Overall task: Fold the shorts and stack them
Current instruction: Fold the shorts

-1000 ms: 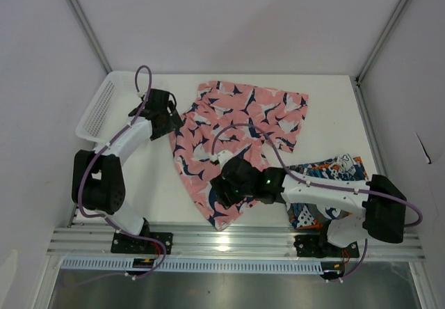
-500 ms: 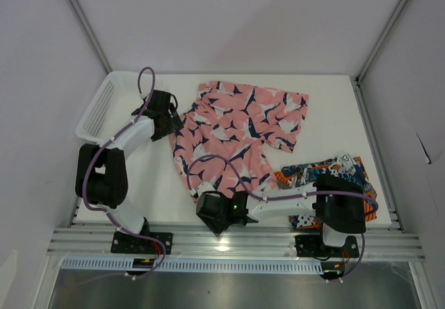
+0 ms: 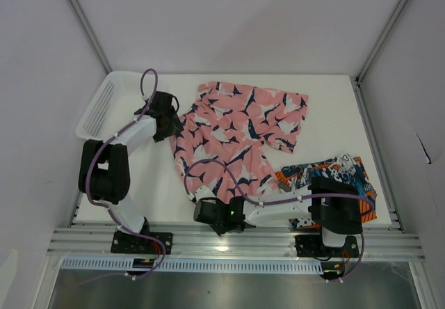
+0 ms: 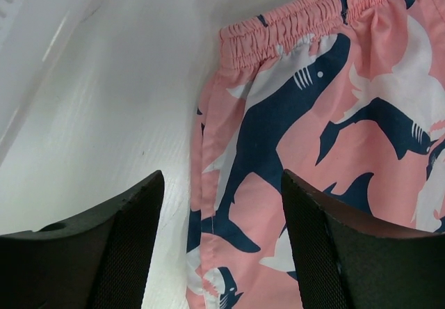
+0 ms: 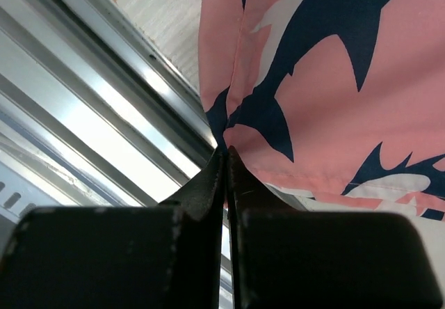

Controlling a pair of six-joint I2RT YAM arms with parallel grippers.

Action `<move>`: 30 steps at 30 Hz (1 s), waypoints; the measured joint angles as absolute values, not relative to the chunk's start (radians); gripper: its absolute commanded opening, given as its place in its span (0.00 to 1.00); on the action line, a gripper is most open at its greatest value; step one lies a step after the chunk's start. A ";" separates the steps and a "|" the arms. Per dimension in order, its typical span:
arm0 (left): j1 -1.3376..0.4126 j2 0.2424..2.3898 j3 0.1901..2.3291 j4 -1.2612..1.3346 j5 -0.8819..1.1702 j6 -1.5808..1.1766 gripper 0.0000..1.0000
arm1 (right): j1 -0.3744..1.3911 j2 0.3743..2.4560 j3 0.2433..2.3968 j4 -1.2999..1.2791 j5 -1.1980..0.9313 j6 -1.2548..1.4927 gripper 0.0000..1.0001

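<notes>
The pink shorts (image 3: 236,131) with navy and white sharks lie spread flat mid-table. My left gripper (image 3: 172,119) hovers open at their left side by the waistband. In the left wrist view the left gripper (image 4: 222,253) straddles the side edge of the pink shorts (image 4: 334,100), fabric between the fingers and not pinched. My right gripper (image 3: 211,209) is at the near hem corner. In the right wrist view the right gripper (image 5: 224,154) is shut on that corner of the pink shorts (image 5: 334,79). The printed blue and orange shorts (image 3: 341,177) lie crumpled at the near right, partly under the right arm.
A white mesh basket (image 3: 104,104) stands at the far left corner, just left of the left arm. The aluminium rail (image 5: 118,114) along the table's near edge runs right beside the right gripper. White walls close in the table's back and sides.
The right gripper slid from over the pink shorts' leg to the near hem corner and shut on it. The left gripper's jaws narrowed slightly and stayed by the waistband.
</notes>
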State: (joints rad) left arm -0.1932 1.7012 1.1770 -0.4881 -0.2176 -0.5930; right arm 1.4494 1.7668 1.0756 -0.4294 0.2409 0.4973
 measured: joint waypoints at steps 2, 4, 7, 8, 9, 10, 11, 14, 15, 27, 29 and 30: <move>-0.193 1.713 1.179 -0.487 -0.210 -0.593 0.69 | 1.462 1.752 1.058 -0.427 0.251 0.500 0.00; -0.193 1.728 1.180 -0.485 -0.204 -0.593 0.65 | 1.471 1.722 1.025 -0.426 0.256 0.505 0.00; -0.193 1.749 1.180 -0.480 -0.197 -0.593 0.62 | 1.479 1.669 0.974 -0.426 0.263 0.518 0.00; -0.193 1.757 1.180 -0.479 -0.195 -0.593 0.62 | 1.480 1.651 0.958 -0.426 0.265 0.525 0.00; -0.193 1.763 1.180 -0.477 -0.194 -0.594 0.61 | 1.482 1.633 0.945 -0.426 0.268 0.531 0.00; -0.193 1.771 1.180 -0.473 -0.190 -0.594 0.60 | 1.483 1.610 0.928 -0.425 0.272 0.540 0.00; -0.193 1.779 1.180 -0.469 -0.187 -0.594 0.59 | 1.484 1.601 0.923 -0.425 0.273 0.543 0.00; -0.193 1.800 1.180 -0.453 -0.180 -0.598 0.57 | 1.484 1.568 0.899 -0.421 0.276 0.552 0.00; -0.193 1.807 1.180 -0.449 -0.179 -0.601 0.57 | 1.484 1.558 0.892 -0.421 0.277 0.555 0.00; -0.193 1.876 1.201 -0.412 -0.179 -0.612 0.58 | 1.490 1.472 0.860 -0.426 0.291 0.585 0.00; -0.193 1.876 1.199 -0.400 -0.176 -0.612 0.63 | 1.486 1.452 0.847 -0.425 0.292 0.593 0.00; -0.193 1.876 1.196 -0.392 -0.173 -0.612 0.64 | 1.481 1.443 0.837 -0.422 0.291 0.596 0.00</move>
State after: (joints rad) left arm -0.1928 1.8755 1.1965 -0.3916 -0.1734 -0.6117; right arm 1.4807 1.4429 0.8368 -0.4225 0.2913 0.5964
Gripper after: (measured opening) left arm 0.620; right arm 0.006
